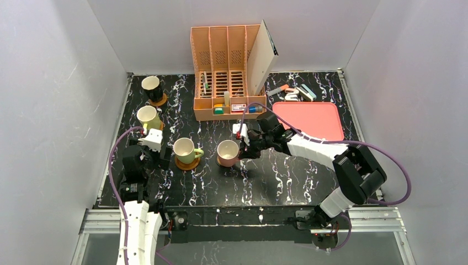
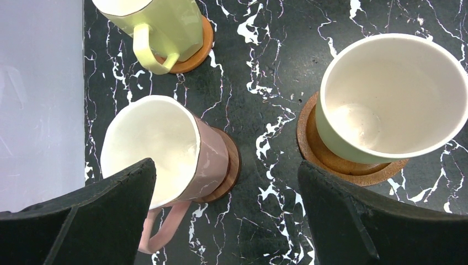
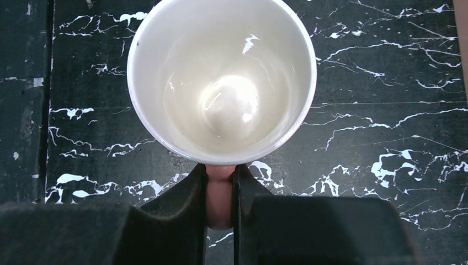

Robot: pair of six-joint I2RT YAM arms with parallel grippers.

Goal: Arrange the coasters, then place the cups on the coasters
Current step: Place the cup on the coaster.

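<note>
My right gripper (image 3: 219,182) is shut on the pink handle (image 3: 219,201) of a cream-inside pink cup (image 3: 221,83). In the top view this cup (image 1: 227,153) sits mid-table over a coaster, with the gripper (image 1: 242,148) to its right and the coaster's edge showing under it at the left. My left gripper (image 2: 226,176) is open with table and part of a cup showing between its fingers. This pale pink marbled cup (image 2: 165,154) on a dark wooden coaster (image 2: 230,165) is at its left. An olive green cup (image 2: 386,99) on an orange-brown coaster (image 2: 325,157) is at its right. The yellow cup (image 2: 165,25) and black cup (image 1: 152,85) each stand on a coaster.
An orange desk organizer (image 1: 226,77) stands at the back centre with a pink rectangular tray (image 1: 309,118) to its right and small stationery (image 1: 295,93) behind the tray. Grey walls close in the left, back and right sides. The cups on coasters line the table's left side.
</note>
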